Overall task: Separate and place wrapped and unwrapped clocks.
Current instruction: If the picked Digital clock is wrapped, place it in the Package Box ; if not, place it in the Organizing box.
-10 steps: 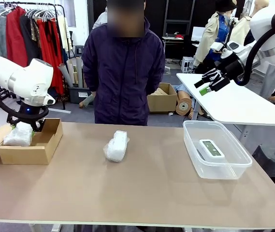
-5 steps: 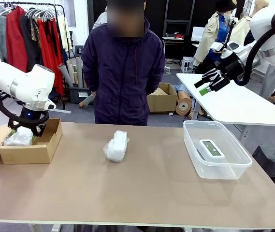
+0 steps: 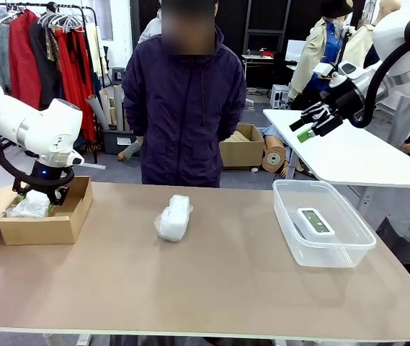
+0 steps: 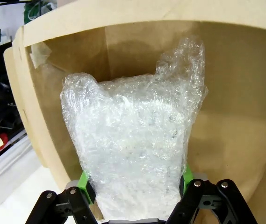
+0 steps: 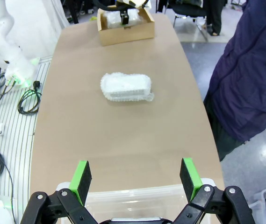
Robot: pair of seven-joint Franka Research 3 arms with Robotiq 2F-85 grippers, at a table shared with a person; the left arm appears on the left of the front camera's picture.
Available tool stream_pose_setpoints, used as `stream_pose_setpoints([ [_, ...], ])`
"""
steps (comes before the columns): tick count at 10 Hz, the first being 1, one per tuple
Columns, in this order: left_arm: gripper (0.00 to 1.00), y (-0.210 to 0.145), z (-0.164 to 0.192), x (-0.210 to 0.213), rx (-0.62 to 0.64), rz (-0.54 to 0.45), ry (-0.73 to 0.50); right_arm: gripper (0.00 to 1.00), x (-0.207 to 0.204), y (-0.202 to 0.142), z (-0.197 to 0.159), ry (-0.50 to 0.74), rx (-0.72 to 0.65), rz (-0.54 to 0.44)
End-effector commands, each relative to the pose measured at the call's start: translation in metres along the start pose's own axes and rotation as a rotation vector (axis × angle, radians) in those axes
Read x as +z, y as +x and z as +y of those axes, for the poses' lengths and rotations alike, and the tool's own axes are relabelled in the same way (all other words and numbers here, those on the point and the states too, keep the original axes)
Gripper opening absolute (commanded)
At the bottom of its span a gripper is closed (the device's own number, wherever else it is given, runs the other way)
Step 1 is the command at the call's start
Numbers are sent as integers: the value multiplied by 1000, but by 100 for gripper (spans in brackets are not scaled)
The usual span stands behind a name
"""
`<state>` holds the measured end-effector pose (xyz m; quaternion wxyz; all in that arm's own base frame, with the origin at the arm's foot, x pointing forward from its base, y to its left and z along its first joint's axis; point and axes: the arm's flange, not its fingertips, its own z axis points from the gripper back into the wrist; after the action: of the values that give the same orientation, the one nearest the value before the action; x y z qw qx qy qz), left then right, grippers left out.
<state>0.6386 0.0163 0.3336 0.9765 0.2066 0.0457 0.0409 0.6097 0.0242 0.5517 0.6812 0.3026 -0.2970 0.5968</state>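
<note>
Left claw [image 4: 134, 179] lower in box [image 4: 235, 93], clamping crinkly white bundle [image 4: 133, 135]

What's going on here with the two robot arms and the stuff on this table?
The left gripper is clamped on one wrapped clock, low inside the cardboard box at the left end of the table. The other wrapped clock lies mid-table. The bare clock sits in the clear tub on the right, and the right gripper hangs open, raised above that end. The person stands at the far side.
</note>
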Motion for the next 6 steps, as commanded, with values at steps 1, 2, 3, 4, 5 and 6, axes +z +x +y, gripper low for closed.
stream_pose_setpoints([
  [1, 94, 3, 4, 3, 21, -8, 37, 100, 0, 2, 3, 0, 6, 1],
  [2, 100, 3, 4, 5, 19, -13, 38, 100, 0, 2, 3, 0, 6, 1],
  [3, 100, 2, 5, 7, 19, -21, 41, 100, 0, 2, 3, 0, 6, 1],
  [4, 100, 1, 6, 11, 22, -26, 41, 100, 0, 2, 3, 0, 6, 1],
  [5, 100, -1, 8, 16, 30, -39, 42, 100, 0, 2, 3, 0, 6, 1],
  [6, 100, -1, 10, 22, 32, -60, 39, 100, 0, 2, 3, 0, 6, 1],
])
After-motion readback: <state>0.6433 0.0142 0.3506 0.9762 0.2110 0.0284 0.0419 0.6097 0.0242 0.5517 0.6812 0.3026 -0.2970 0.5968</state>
